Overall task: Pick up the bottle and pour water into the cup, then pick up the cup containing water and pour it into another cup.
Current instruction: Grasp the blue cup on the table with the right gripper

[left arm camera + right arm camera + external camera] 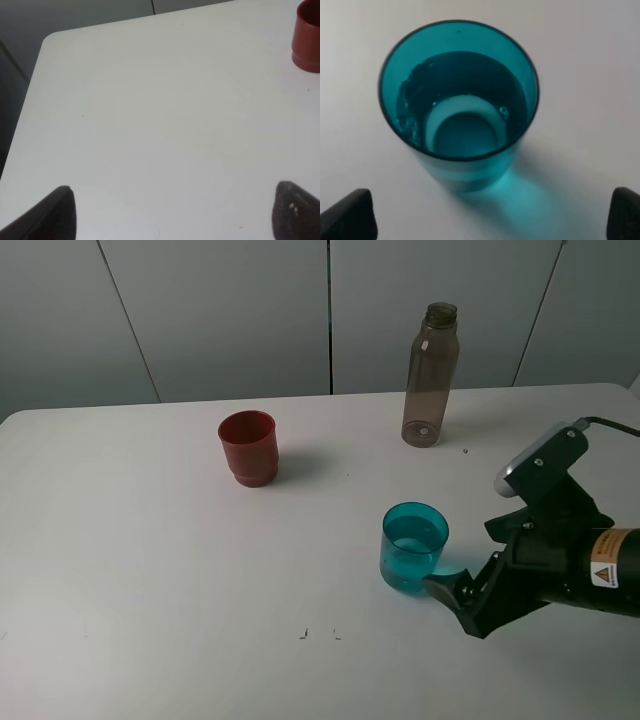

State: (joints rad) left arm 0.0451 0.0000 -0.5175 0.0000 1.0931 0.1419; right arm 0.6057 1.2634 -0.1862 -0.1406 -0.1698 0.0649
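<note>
One wide-spread end effector (487,222) near cup (457,95)

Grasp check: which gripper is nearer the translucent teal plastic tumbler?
Right. Right gripper sits open beside the tumbler; left gripper is far off, beyond the ridged red cup.

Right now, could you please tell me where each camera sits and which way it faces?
Exterior high: mounted high, looking down across the table toward the wall; sees bottle, red cup, teal cup and the open right gripper on its arm.
Left wrist: on the left arm, facing down over bare table; the open left gripper shows its fingertips, red cup at the edge.
Right wrist: on the right arm, facing steeply down into the teal cup holding water; fingertips show.
Shared: each wrist view's cup also appears in the exterior view.
</note>
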